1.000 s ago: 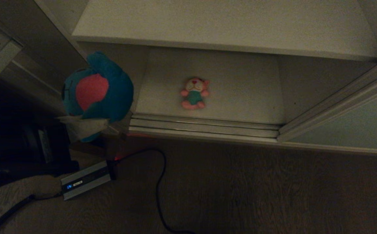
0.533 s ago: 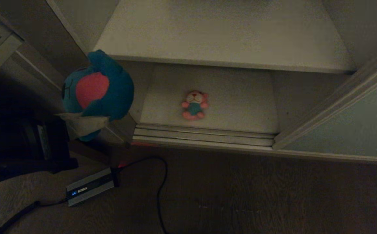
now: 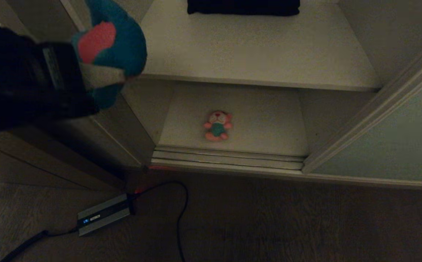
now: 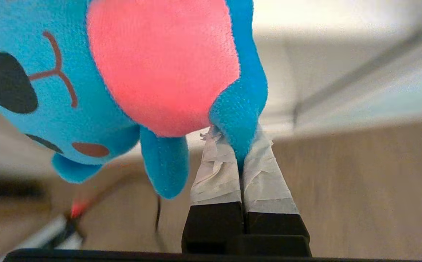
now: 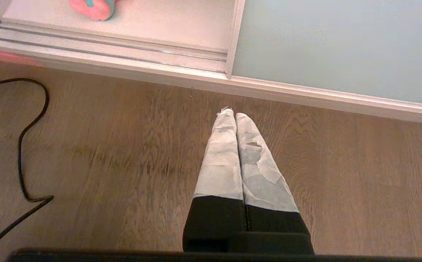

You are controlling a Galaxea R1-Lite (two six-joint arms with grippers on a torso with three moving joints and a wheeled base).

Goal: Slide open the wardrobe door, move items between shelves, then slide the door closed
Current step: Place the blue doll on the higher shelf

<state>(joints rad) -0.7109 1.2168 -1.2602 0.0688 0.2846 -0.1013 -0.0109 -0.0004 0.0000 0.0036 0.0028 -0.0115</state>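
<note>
My left gripper (image 3: 103, 78) (image 4: 238, 140) is shut on one limb of the teal-blue plush toy (image 3: 114, 47) (image 4: 134, 72), which hangs in the air at the left of the wardrobe opening, level with the upper shelf (image 3: 254, 47). The pink plush toy (image 3: 217, 125) (image 5: 92, 7) lies on the bottom shelf (image 3: 265, 120) near its front. The sliding wardrobe door (image 3: 389, 142) (image 5: 334, 43) stands slid to the right, so the left half is open. My right gripper (image 5: 234, 116) is shut and empty, hanging over the wood floor in front of the door.
A dark folded cloth (image 3: 243, 6) lies at the back of the upper shelf. A white side panel (image 3: 68, 145) bounds the opening on the left. On the floor lie a grey power brick (image 3: 103, 214) and a black cable (image 3: 180, 218) (image 5: 21, 145). The door track (image 3: 229, 156) runs along the wardrobe's front.
The whole head view has shifted downward as the camera rose, bringing the dark cloth into view. My left gripper has lifted the teal-blue toy up to the upper shelf's level.
</note>
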